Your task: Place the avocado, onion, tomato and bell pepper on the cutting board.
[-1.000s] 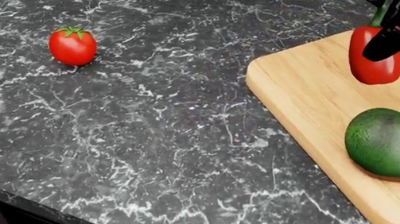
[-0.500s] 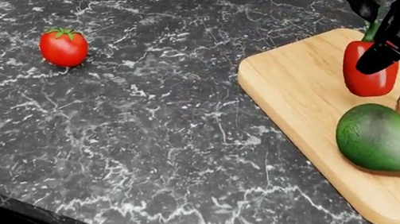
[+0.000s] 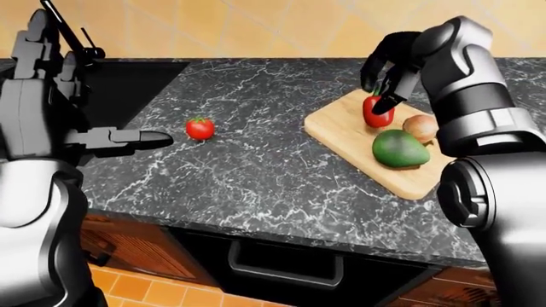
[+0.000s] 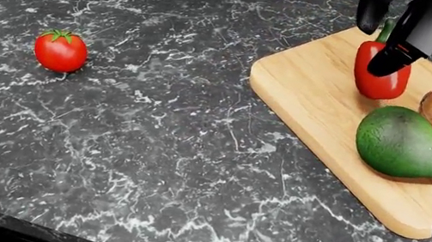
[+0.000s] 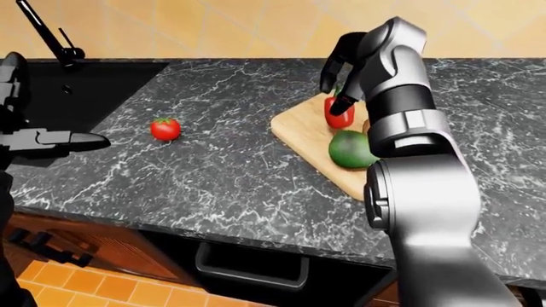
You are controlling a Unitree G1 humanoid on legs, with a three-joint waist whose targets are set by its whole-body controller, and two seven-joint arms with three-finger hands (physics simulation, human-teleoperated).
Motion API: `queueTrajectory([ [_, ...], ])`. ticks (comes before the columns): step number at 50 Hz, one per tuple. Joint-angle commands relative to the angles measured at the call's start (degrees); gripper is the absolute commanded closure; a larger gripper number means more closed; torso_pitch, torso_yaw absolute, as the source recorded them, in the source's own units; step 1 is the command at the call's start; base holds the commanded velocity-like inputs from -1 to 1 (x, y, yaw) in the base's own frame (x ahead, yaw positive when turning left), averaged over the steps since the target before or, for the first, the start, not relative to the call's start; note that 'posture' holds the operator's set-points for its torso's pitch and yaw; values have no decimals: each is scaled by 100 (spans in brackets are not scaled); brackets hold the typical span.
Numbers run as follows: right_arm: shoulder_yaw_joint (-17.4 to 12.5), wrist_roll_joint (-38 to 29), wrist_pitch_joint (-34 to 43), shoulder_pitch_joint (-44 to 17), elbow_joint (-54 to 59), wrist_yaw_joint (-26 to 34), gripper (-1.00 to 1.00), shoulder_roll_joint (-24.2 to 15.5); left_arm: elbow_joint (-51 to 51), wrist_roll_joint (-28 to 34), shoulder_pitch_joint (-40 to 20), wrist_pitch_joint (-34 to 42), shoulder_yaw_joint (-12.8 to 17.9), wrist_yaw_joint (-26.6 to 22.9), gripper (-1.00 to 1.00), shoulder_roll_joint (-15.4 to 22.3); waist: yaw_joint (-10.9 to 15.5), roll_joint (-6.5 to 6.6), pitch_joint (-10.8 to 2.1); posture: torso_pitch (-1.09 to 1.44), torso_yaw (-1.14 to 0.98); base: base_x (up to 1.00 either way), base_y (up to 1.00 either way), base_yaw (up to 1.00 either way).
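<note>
My right hand (image 4: pixel 391 31) is opening around the bell pepper (image 4: pixel 380 72), upright, stem up, on the cutting board (image 4: pixel 314 104). My left hand's (image 3: pixel 128 137) fingers lie straight, apart from the tomato (image 4: pixel 60 51).

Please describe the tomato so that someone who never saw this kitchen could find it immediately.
Start from the dark marble counter and find the wooden cutting board at its right in the head view. The tomato is not on the board; it sits alone on bare stone far to the left. It is small, round and red with a green star-shaped top, unlike the taller red bell pepper on the board.
</note>
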Motion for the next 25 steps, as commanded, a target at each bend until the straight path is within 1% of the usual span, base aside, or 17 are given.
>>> queueTrajectory([
  [1, -12, -5, -59, -252, -272, -91, 54, -78, -144, 25, -118, -154, 87, 15, -100, 96, 2, -11, -171, 0, 21, 0, 0, 0],
  [2, -14, -3, -51, -243, -286, -93, 44, -80, -146, 23, -114, -147, 104, 15, -100, 98, 0, -12, -170, 0, 21, 0, 0, 0],
  [4, -9, -6, -44, -229, -306, -74, 35, -86, -162, 16, -107, -139, 116, 11, -100, 99, -4, -14, -169, 0, 21, 0, 0, 0],
  [9, -5, -15, -34, -205, -330, -60, 18, -95, -176, 19, -78, -146, 128, 4, -100, 95, -16, -17, -169, 0, 21, 0, 0, 0],
  [13, 1, -27, -19, -168, -375, -14, 10, -98, -177, 7, -53, -152, 158, -5, -100, 91, -22, -17, -169, 0, 21, 0, 0, 0],
  [21, -23, -14, 0, -124, -425, 17, 1, -91, -127, 11, -115, -151, 141, 3, -100, 127, -34, -16, -168, 0, 21, 0, 0, 0],
  [22, -15, -18, 4, -120, -442, 58, -7, -93, -110, 19, -133, -146, 128, 10, -100, 136, -35, -17, -169, 0, 21, 0, 0, 0],
  [24, -18, -20, 12, -126, -454, 58, -7, -96, -118, 7, -158, -126, 120, 18, -100, 134, -37, -18, -168, 0, 21, 0, 0, 0],
  [25, -21, -18, 18, -112, -468, 63, -12, -99, -115, 1, -168, -120, 121, 19, -100, 137, -38, -18, -168, 0, 21, 0, 0, 0],
])
